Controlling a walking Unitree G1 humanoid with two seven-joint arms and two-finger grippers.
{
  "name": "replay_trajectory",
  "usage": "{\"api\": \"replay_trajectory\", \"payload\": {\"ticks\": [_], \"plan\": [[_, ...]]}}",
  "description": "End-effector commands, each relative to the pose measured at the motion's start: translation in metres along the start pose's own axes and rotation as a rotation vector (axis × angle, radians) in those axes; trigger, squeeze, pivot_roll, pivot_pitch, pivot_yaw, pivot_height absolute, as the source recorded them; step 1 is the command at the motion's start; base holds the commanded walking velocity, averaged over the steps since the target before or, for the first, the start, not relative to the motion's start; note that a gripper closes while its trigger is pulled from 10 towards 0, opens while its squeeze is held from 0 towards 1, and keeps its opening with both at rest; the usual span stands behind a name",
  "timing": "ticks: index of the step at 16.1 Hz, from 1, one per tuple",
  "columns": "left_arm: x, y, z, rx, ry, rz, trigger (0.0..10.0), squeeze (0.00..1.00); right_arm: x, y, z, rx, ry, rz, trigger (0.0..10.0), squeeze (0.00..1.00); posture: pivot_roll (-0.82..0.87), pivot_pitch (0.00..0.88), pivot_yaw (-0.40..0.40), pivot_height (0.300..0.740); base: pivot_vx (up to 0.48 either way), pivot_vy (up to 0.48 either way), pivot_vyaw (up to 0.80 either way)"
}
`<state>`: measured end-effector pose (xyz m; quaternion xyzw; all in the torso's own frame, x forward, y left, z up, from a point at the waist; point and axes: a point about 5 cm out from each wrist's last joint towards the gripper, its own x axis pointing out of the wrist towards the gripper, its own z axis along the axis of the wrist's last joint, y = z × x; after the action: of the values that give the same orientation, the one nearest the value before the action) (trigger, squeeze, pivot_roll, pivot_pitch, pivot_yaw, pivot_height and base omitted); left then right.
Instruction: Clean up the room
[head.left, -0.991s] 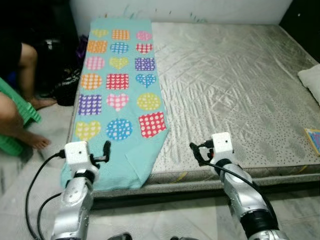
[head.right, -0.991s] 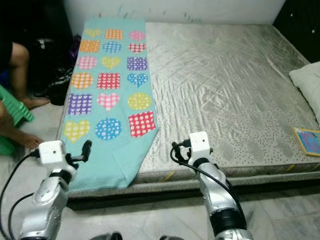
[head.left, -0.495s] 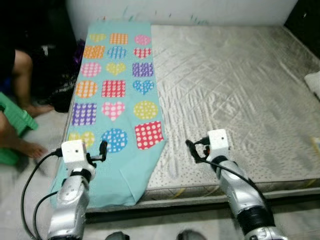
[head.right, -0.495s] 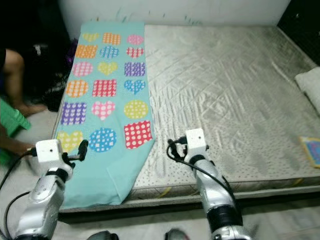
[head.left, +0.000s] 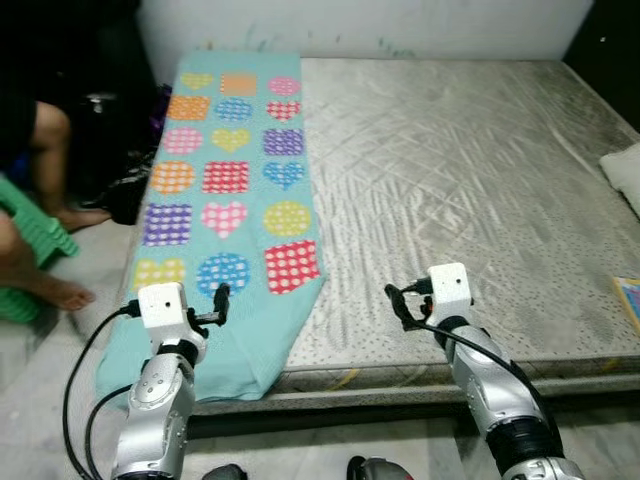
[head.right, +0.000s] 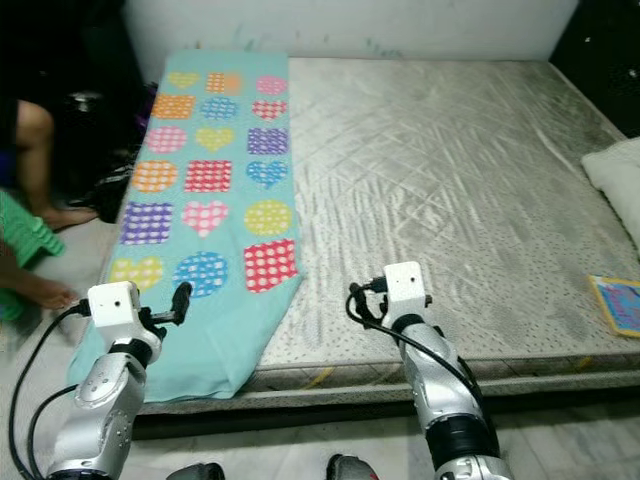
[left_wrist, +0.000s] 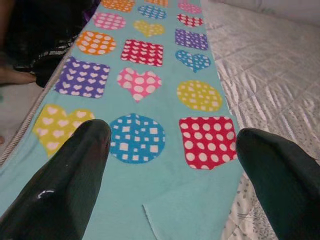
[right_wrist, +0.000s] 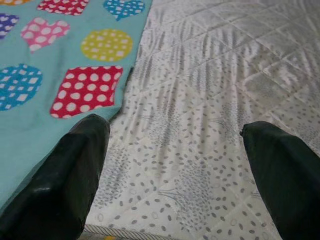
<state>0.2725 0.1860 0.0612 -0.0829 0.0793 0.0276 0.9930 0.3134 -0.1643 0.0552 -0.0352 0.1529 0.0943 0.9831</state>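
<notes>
In the left eye view, a teal blanket (head.left: 225, 200) with coloured hearts, squares and circles lies in a long strip down the left part of the frame, along the left side of the bed (head.left: 470, 170). Its near end hangs over the bed's front edge, lower left, probably because it is not yet folded. The left tool (head.left: 218, 303) hovers over that hanging end, lower left; the right tool (head.left: 400, 305) hovers over bare mattress, lower centre-right. Both arms reach forward at about the same height, which suggests a 2-handed grab at the blanket's near edge. A pillow (head.left: 625, 170) sits at the right edge and a small book (head.left: 628, 298) below it. A person's legs (head.left: 40, 200) rest at the left edge.

The right eye view gives the same layout, the blanket's near corner folded over on top.

In the left wrist view, the fingers (left_wrist: 65, 185) stand wide apart with the blanket between them, nothing gripped.

In the right wrist view, the fingers (right_wrist: 65, 175) are likewise spread, over the mattress just beside the blanket's edge.
</notes>
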Motion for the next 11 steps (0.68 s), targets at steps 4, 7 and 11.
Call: {"api": "replay_trajectory", "payload": {"ticks": [4, 7, 11], "plan": [[-0.0018, 0.0063, -0.003, -0.001, 0.031, 0.019, 10.0, 0.0, -0.0004, 0.0015, -0.0015, 0.015, 0.011, -0.001, 10.0, 0.0, -0.14, 0.149, -0.052, 0.74, 0.0, 0.48, 0.0], [-0.0013, 0.0063, -0.0018, -0.001, 0.021, 0.018, 10.0, 0.0, 0.0, 0.0013, -0.001, 0.014, 0.011, -0.002, 10.0, 0.0, -0.14, 0.148, -0.051, 0.74, 0.0, 0.32, 0.0], [-0.0016, 0.006, 0.0009, -0.01, -0.003, 0.009, 10.0, 0.0, 0.0008, 0.0016, -0.0001, 0.013, 0.012, -0.002, 10.0, 0.0, -0.14, 0.147, -0.051, 0.74, 0.0, 0.0, 0.0]]}}
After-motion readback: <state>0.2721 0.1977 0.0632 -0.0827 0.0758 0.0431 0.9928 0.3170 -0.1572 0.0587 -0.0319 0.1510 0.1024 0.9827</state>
